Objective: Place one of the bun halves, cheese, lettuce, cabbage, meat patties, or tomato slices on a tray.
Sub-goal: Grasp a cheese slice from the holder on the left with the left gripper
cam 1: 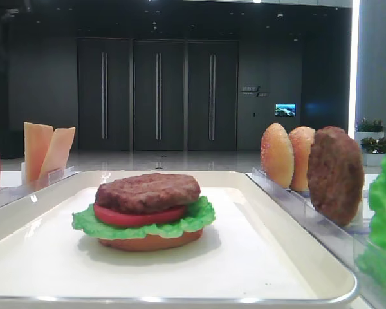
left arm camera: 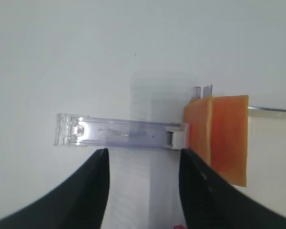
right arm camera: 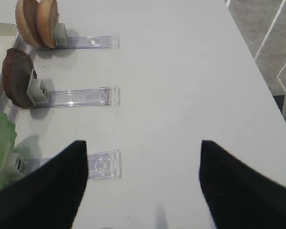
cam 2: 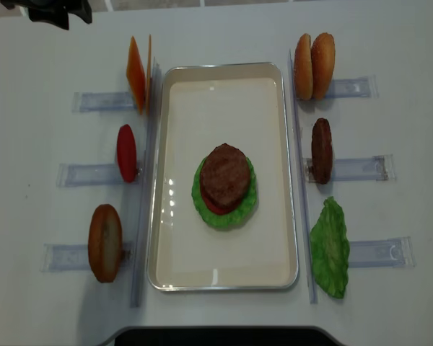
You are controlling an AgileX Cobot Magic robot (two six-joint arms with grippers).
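Note:
The white tray [cam 2: 224,108] holds a stack: flat bun half [cam 1: 151,241], lettuce [cam 1: 202,219], tomato slice [cam 1: 138,215] and a meat patty [cam 2: 224,175] on top. Two cheese slices [left arm camera: 229,136] stand on edge in a clear holder [left arm camera: 114,133] left of the tray. My left gripper [left arm camera: 143,164] hangs open just short of that holder, with nothing between its fingers and the cheese off to its right. My right gripper [right arm camera: 143,152] is open over bare table, beside the end of the lettuce holder [right arm camera: 102,164].
Left of the tray stand a tomato slice [cam 2: 126,153] and a bun half [cam 2: 105,241]. On the right are two bun halves [cam 2: 314,65], a patty [cam 2: 321,150] and a lettuce leaf [cam 2: 330,249]. A dark arm part [cam 2: 54,11] shows at the far left corner.

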